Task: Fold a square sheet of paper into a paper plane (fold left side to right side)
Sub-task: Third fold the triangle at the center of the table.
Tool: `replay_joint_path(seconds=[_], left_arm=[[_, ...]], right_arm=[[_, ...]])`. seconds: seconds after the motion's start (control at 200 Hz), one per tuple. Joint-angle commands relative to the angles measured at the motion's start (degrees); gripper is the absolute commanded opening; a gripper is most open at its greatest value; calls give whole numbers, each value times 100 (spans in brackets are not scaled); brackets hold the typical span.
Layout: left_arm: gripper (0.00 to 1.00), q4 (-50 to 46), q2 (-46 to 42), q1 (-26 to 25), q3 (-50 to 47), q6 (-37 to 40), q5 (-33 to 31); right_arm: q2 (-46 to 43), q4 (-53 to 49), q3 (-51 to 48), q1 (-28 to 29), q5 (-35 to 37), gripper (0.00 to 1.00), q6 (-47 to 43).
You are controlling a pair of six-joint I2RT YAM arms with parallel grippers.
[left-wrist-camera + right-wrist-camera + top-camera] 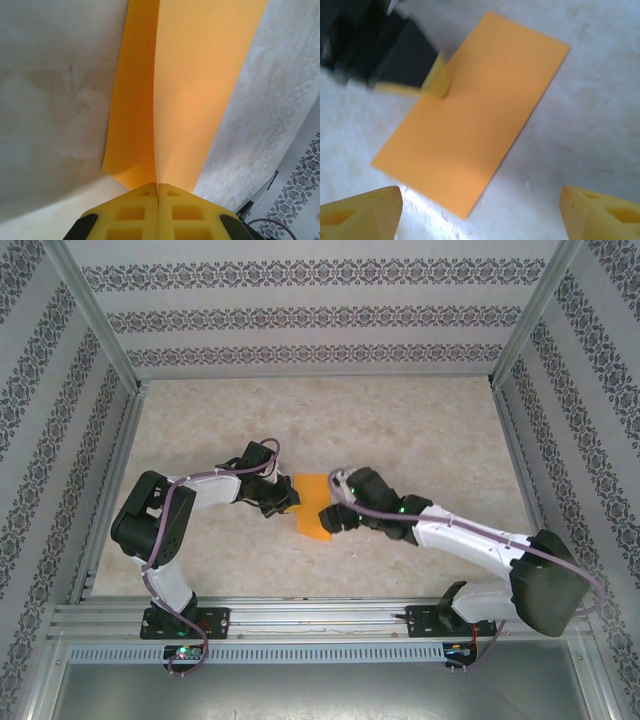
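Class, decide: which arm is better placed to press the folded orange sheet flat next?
Right, probably: the right gripper is open and free by the orange sheet, while the left gripper is shut on its edge.

Open tabletop (300,420) lies beyond the folded orange sheet (314,508), toward the far wall (310,315). The left gripper (287,502), clamped on the sheet, blocks its left edge; the right gripper (336,519), jaws spread, crowds its right edge.
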Motion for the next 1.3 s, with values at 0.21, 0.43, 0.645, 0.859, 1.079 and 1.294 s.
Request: replay_joint_path(seconds=[0.21, 0.43, 0.645, 0.859, 1.079, 1.294], left_arm=[[0, -507, -9, -13, 219, -11, 80], [0, -397, 24, -37, 184, -111, 82], [0, -345, 101, -65, 221, -146, 97], [0, -344, 121, -75, 243, -157, 85], [0, -327, 147, -75, 249, -165, 82], [17, -352, 2, -55, 236, -84, -94]], right_arm=[[523, 540, -229, 1617, 1788, 85, -1518], [1378, 526, 355, 1835, 2042, 82, -1654], [2078, 492, 961, 1841, 2021, 68, -1633], [2257, 525, 1137, 1835, 2007, 49, -1555], [2248, 384, 1059, 1837, 1774, 27, -1451], [2149, 351, 952, 1805, 1634, 0, -1220]])
